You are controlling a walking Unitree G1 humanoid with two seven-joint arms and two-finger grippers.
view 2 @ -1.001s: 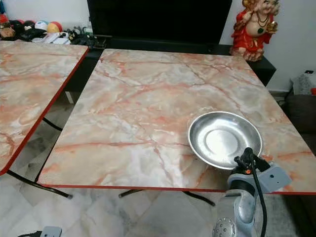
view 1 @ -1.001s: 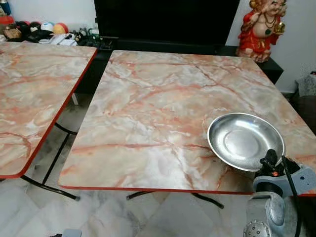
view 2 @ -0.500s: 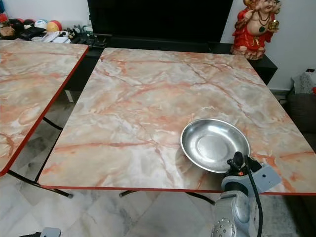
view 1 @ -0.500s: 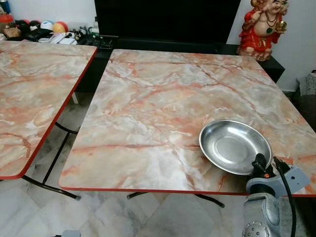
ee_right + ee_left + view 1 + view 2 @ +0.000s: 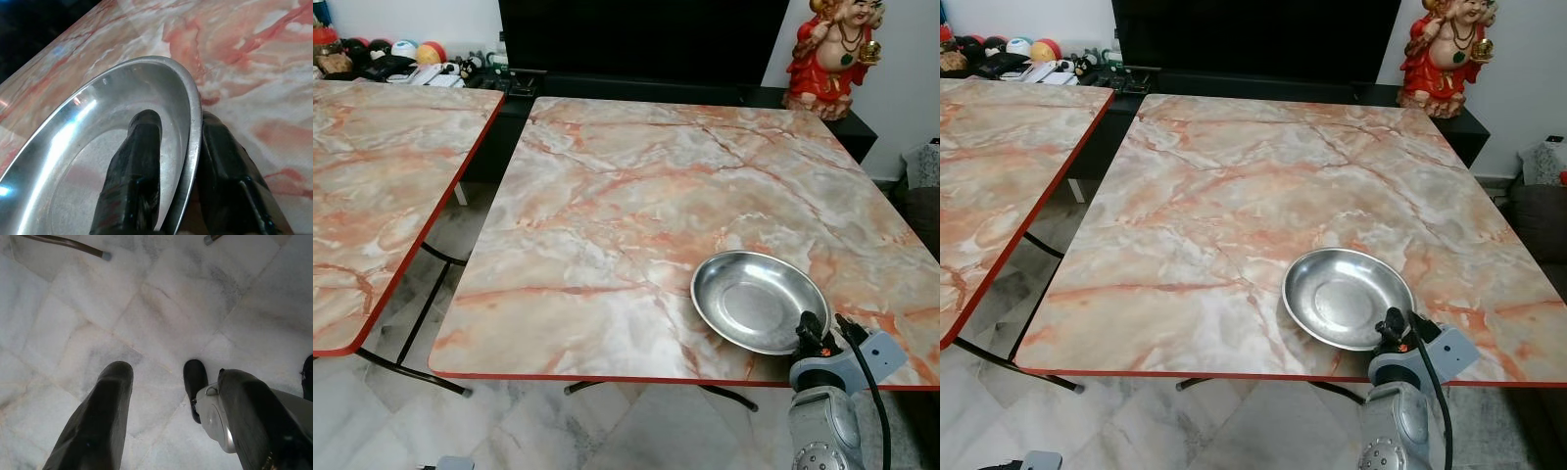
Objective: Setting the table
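A shiny round steel plate (image 5: 756,300) sits low over the front right part of the marble-patterned table (image 5: 607,196), close to its red front edge. My right gripper (image 5: 810,334) is shut on the plate's near rim (image 5: 194,128); one black finger (image 5: 139,147) lies inside the dish and the other (image 5: 220,156) under its outer side. Whether the plate rests on the table or hovers just above it I cannot tell. My left gripper (image 5: 173,374) hangs open over the pale marble floor, holding nothing.
A second marble table (image 5: 372,176) stands to the left, with a floor gap between the two. A red and gold statue (image 5: 832,49) stands at the far right corner. A dark cabinet (image 5: 636,39) and small clutter (image 5: 401,61) line the back wall.
My right gripper has carried the plate to the left and closer to the table's front edge. The left arm has stayed hanging.
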